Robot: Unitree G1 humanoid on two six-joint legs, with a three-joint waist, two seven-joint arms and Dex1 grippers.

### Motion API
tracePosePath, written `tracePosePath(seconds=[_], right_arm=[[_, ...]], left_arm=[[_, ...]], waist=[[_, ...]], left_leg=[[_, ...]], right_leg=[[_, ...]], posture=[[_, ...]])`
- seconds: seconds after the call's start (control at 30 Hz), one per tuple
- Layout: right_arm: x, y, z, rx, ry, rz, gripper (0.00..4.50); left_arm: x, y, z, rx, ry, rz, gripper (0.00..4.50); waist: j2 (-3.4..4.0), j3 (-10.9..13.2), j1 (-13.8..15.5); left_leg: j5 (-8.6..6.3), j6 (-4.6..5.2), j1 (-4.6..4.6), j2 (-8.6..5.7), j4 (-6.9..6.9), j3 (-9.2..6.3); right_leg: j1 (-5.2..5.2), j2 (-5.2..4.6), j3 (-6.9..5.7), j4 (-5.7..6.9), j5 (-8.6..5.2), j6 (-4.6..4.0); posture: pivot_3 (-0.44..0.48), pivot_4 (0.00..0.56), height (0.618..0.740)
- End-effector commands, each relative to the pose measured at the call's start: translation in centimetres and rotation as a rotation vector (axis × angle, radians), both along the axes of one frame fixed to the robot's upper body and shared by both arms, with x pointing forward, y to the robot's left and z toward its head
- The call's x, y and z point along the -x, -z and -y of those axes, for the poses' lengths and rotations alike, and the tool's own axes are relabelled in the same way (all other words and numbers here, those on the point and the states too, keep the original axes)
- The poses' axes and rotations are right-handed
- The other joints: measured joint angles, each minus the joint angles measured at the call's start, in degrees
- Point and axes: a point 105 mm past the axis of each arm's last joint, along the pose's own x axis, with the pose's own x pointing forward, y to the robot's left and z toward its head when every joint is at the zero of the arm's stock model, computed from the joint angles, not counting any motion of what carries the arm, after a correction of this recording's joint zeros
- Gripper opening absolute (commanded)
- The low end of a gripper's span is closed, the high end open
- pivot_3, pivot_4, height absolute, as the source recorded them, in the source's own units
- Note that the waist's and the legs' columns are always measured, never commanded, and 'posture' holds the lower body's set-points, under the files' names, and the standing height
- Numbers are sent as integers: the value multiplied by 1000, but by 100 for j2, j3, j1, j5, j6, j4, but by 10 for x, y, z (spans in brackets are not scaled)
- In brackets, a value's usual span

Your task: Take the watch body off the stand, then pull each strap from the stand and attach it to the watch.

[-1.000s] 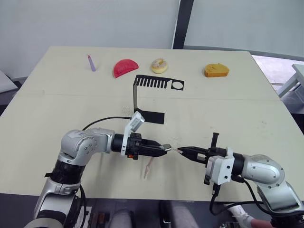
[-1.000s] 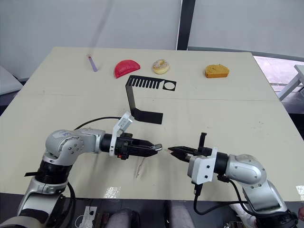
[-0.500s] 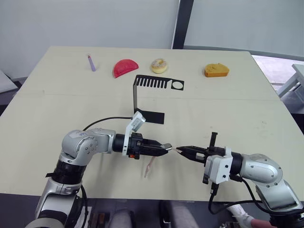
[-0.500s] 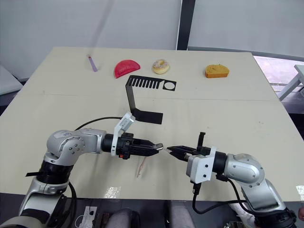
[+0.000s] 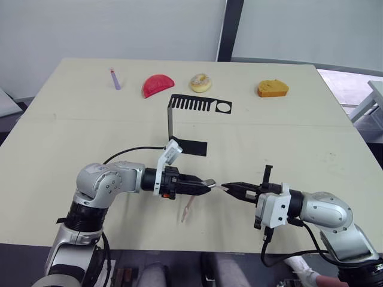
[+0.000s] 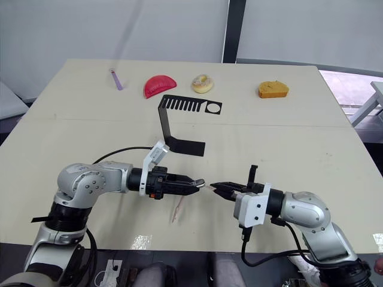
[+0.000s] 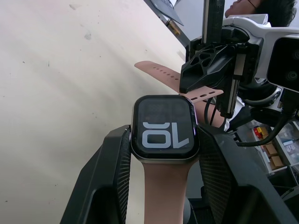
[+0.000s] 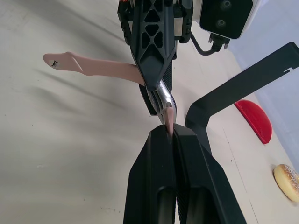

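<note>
Facing tip to tip above the table point(image 5: 60, 137), the left gripper point(image 5: 206, 183) and right gripper point(image 5: 227, 188) meet before the emptied stand point(image 5: 179, 122). Left wrist view: fingers clamp the watch body point(image 7: 165, 127), one strap point(image 7: 163, 179) attached. Right wrist view: fingers pinch the second strap point(image 8: 169, 115) against the watch.

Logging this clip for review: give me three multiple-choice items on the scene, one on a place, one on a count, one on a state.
1. Where is the watch body?
A. on the stand
B. between the left pincer's fingers
C. flat on the table

2. How many straps already hang from the watch body?
A. none
B. one
C. two

3. What is the right pincer doing?
A. shut on the second strap
B. open above the doughnut
C. resting on the stand

Key: 1 B, the black fingers flank the case. 2 B, one strap runs from the case; the second is in the other pincer. 3 A, its fingers pinch the strap's end beside the watch.
</note>
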Motion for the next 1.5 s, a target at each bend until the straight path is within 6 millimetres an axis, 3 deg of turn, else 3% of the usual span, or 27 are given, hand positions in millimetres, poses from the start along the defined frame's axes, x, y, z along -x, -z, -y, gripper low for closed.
tracePosePath(seconds=[0.03,1.5], right_arm=[[1,-10,-1,-36,-3,40,0],[0,-8,-8,-42,-14,29,0]], left_arm=[[3,-11,3,27,21,35,1612],[8,-8,10,28,43,29,1612]], waist=[[0,0,0],[0,1,-1]], left_leg=[[0,0,0,0,0,0],[0,-1,-1,0,-3,-1]], right_leg=[[0,0,0,0,0,0],[0,-1,0,-4,0,0]], posture=[[0,150,740],[0,150,740]])
